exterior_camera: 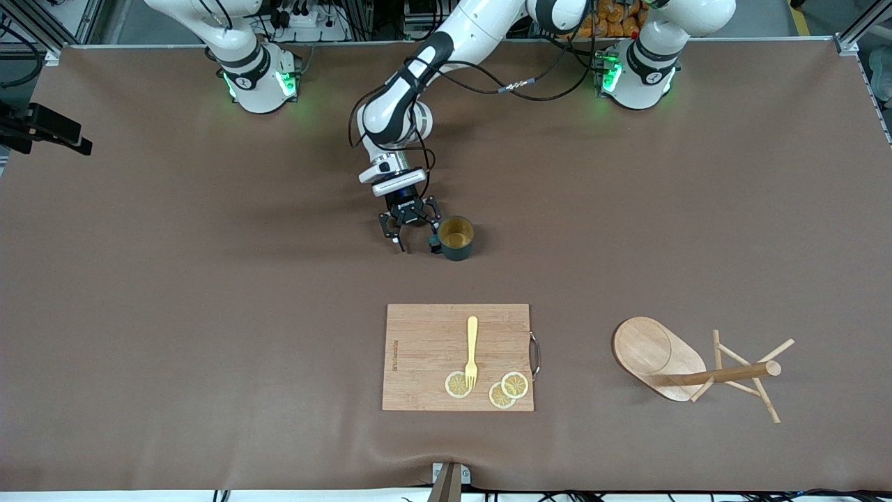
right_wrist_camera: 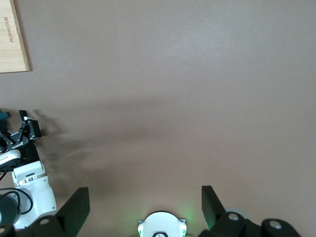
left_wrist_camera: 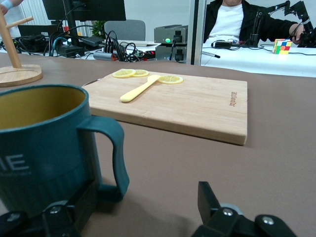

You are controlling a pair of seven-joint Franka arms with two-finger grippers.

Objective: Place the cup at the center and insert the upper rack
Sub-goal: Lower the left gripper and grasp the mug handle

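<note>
The left gripper [exterior_camera: 410, 229] sits low at the table's middle with its jaws spread wide and empty, one finger [left_wrist_camera: 74, 210] just beside the teal mug [exterior_camera: 456, 238], whose loop handle lies between the fingers; if it closes off-line it may nudge or tip the smooth, glazed cylinder instead of pinching the handle. The right gripper [right_wrist_camera: 143, 210] waits open, high above its own base. The pale wooden mug tree [exterior_camera: 697, 366] stands upright toward the left arm's end, near the bamboo cutting board [exterior_camera: 425, 355].
</note>
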